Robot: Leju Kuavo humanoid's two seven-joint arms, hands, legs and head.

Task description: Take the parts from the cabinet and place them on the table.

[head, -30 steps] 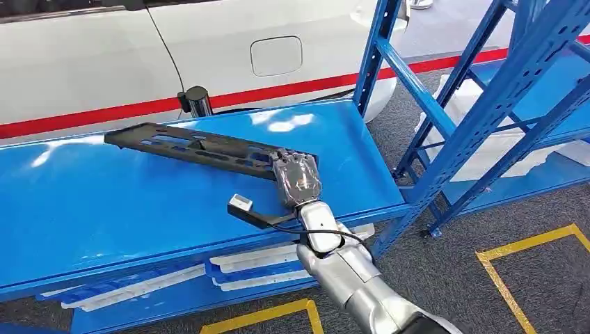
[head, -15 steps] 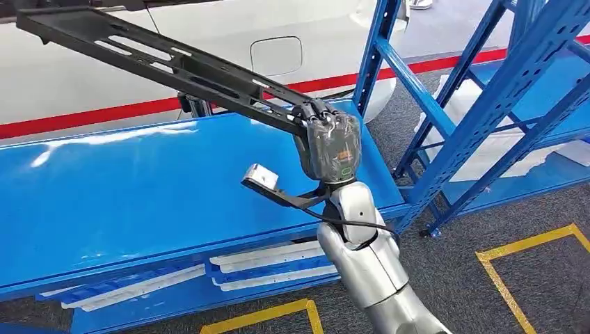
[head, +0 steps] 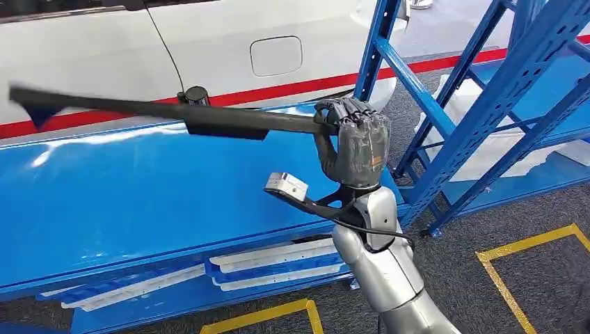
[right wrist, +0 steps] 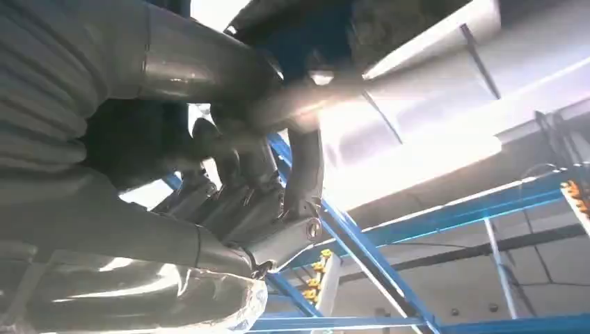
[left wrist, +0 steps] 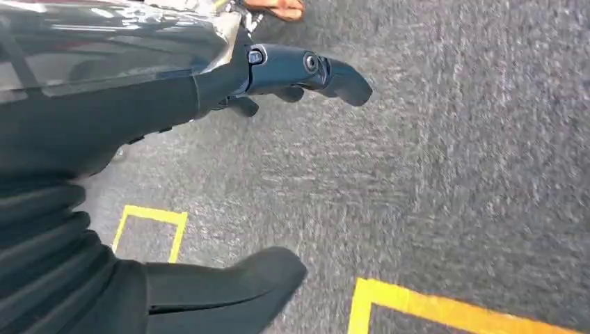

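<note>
Gripping long black part (head: 167, 111) at one end w/ right hand (head: 355, 142), now lifted clear of blue shelf (head: 139, 202) vs. lying flat 1 s ago, edge-on mid-air; pick-up done, table drop-off pending; left hand (left wrist: 299, 69) open, hanging over carpet.

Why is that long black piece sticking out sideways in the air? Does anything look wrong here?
Nothing looks broken or spilled. The right hand grips the long black part by one end, so the rest juts out far to the side above the blue shelf. That lopsided hold looks awkward, and the part is blurred.
</note>
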